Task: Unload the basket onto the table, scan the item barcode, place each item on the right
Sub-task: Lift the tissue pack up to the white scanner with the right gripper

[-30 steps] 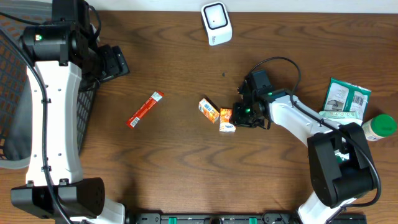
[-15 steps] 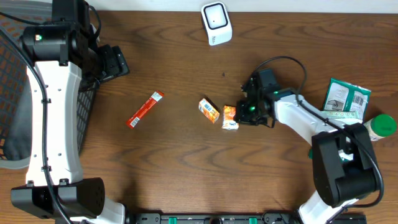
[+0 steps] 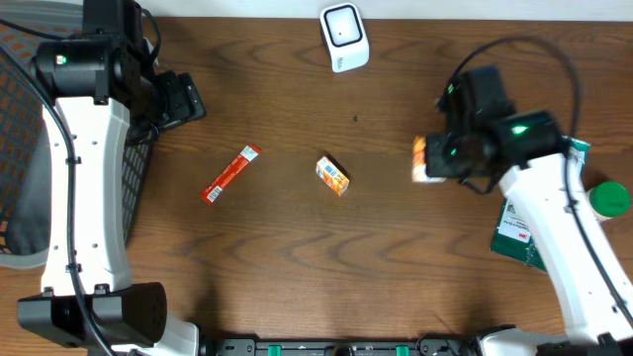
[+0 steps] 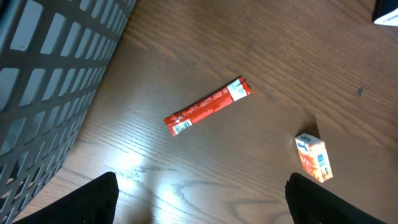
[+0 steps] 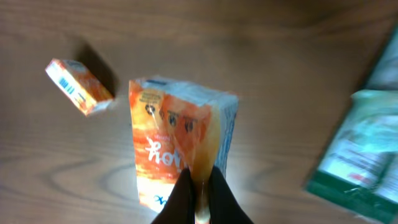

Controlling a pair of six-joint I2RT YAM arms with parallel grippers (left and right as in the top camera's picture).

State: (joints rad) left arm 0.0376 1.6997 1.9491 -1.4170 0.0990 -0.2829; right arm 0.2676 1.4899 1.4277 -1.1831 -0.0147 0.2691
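1. A dark basket (image 4: 56, 74) of open square lattice stands at the far left edge of the table (image 3: 287, 257). What lies inside it cannot be made out.
2. The left gripper (image 4: 200, 180) hangs beside the basket with its jaws spread wide and nothing between them.
3. A slim, flat red stick packet (image 3: 230, 174) lies slanted on the brown wood grain, well apart from the basket.
4. A small orange carton (image 3: 332, 175), box-shaped with a white end, rests near the table's middle.
5. The scanner (image 3: 344, 38), white and rounded, stands at the far edge.
6. The orange-and-white pouch (image 3: 427, 160), glossy and soft-sided, is to the right of the carton and well apart from the scanner. The right gripper (image 5: 199, 186) is pinched tight on its lower edge.
7. A crinkled green bag (image 3: 516, 229) lies partly under the right arm, with a green-capped bottle (image 3: 608, 198) just beside it.
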